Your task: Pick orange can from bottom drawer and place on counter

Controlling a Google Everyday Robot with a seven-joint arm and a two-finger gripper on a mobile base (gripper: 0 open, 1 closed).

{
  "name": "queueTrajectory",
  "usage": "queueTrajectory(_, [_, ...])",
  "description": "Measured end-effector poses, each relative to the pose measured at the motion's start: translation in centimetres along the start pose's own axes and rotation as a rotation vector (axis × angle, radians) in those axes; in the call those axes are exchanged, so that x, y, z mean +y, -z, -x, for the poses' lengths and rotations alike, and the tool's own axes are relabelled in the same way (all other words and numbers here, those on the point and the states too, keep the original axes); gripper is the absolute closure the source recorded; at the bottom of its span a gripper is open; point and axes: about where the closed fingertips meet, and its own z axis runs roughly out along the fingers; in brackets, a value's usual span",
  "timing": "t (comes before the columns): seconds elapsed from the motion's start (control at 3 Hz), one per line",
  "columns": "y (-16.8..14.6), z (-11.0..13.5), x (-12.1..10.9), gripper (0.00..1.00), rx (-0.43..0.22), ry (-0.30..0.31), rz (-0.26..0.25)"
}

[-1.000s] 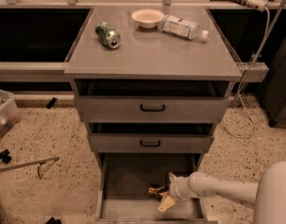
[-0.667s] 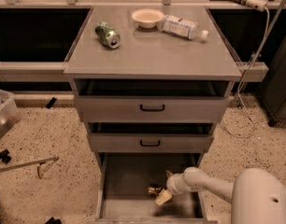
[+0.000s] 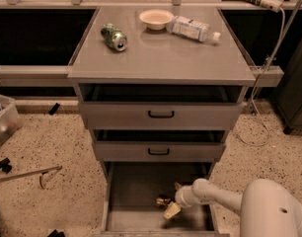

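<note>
I am reaching my gripper (image 3: 169,206) down into the bottom drawer (image 3: 133,196), toward its front right part, where the orange can (image 3: 163,200) is lying on the drawer's floor. The gripper is sitting right against the can's right side. It is wide open, not gripping the can.

To do this pick well, I am judging that the can's pinched waist should be sitting squarely inside the gripper before I squeeze. A dented, shiny can is likely to slip or roll toward the drawer's left wall if nudged. The lift should then be going straight up and forward, clear of the middle drawer (image 3: 160,151) overhanging the bottom drawer's back.

The bottom drawer is holding nothing else that I can make out. Above it, the middle drawer and the top drawer (image 3: 161,115) are standing slightly pulled out, their insides hidden. Highest above the bottom drawer, the desk (image 3: 166,58) is carrying a green can (image 3: 114,37) on its side, a pale bowl (image 3: 156,19) that is looking empty, and a plastic bottle (image 3: 193,29) lying down.
</note>
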Motion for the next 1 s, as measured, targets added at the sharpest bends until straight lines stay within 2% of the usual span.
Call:
queueTrajectory(0.67, [-2.06, -2.12, 0.56, 0.0, 0.033, 0.009, 0.006])
queueTrajectory(1.0, [-2.07, -2.12, 0.56, 0.19, 0.033, 0.009, 0.006])
